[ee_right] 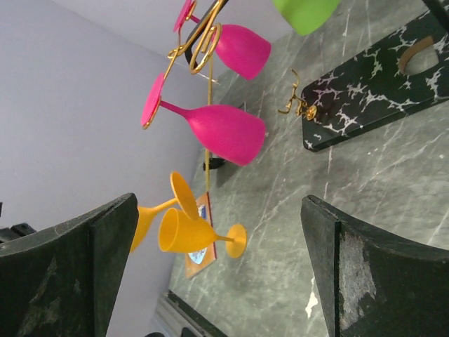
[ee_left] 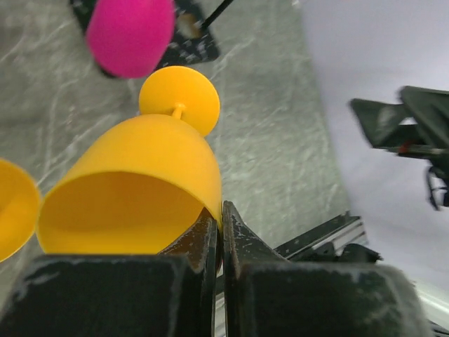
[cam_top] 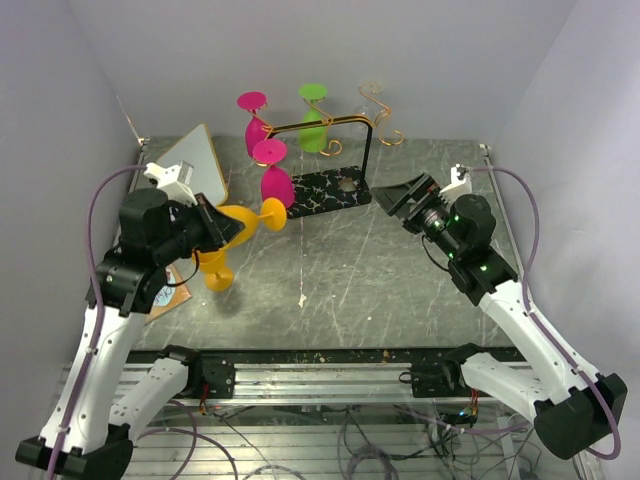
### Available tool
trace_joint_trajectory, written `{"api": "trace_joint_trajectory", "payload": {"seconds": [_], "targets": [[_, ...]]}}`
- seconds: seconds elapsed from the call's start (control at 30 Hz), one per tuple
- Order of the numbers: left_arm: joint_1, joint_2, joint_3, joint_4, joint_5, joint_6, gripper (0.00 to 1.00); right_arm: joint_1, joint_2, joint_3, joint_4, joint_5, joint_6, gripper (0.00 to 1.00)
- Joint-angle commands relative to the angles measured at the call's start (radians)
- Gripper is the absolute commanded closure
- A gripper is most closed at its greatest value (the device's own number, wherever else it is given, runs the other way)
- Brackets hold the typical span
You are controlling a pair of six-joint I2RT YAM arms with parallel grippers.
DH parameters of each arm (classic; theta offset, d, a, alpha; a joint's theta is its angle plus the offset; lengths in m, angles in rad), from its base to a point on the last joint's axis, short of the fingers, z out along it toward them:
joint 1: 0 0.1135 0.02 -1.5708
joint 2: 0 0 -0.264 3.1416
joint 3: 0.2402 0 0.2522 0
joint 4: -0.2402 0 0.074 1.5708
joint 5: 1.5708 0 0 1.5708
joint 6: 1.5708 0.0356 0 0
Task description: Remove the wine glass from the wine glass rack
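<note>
Since the left gripper (ee_left: pixel 222 210) pinches the orange wine glass (ee_left: pixel 140 189) by its rim, at eight o'clock from the wine glass rack (cam_top: pixel 330 125), lower it gently, upright; the right gripper (cam_top: pixel 400 197) gapes open.

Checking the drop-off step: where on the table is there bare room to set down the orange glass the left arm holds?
Widest bare patch: mid-table, between the marble rack base behind, the near rail in front and the right arm. Crowded on the left: the second orange glass, the board and the hanging pink glasses.
</note>
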Motion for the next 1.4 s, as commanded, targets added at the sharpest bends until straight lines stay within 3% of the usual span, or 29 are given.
{"api": "trace_joint_trajectory", "payload": {"seconds": [0.0, 0.23, 0.67, 0.8, 1.07, 1.37], "targets": [[0.003, 0.064, 0.116, -0.215, -0.115, 0.115, 0.93, -0.008, 0.006, 0.046, -0.074, 0.002, -0.123, 0.0], [0.003, 0.264, 0.23, -0.394, -0.242, 0.223, 0.93, -0.013, -0.017, 0.05, -0.103, 0.018, -0.163, 0.0], [0.003, 0.635, 0.41, -0.369, -0.299, 0.286, 0.93, -0.015, -0.023, 0.062, -0.145, 0.047, -0.22, 0.0], [0.003, 0.692, 0.444, -0.357, -0.266, 0.295, 0.93, -0.014, -0.022, 0.056, -0.149, 0.059, -0.226, 0.0], [0.005, 0.781, 0.484, -0.405, -0.386, 0.306, 0.93, -0.016, 0.014, 0.061, -0.147, 0.028, -0.234, 0.0], [0.026, 0.857, 0.47, -0.388, -0.389, 0.326, 0.93, -0.016, 0.025, 0.071, -0.156, 0.034, -0.258, 0.0]]}}
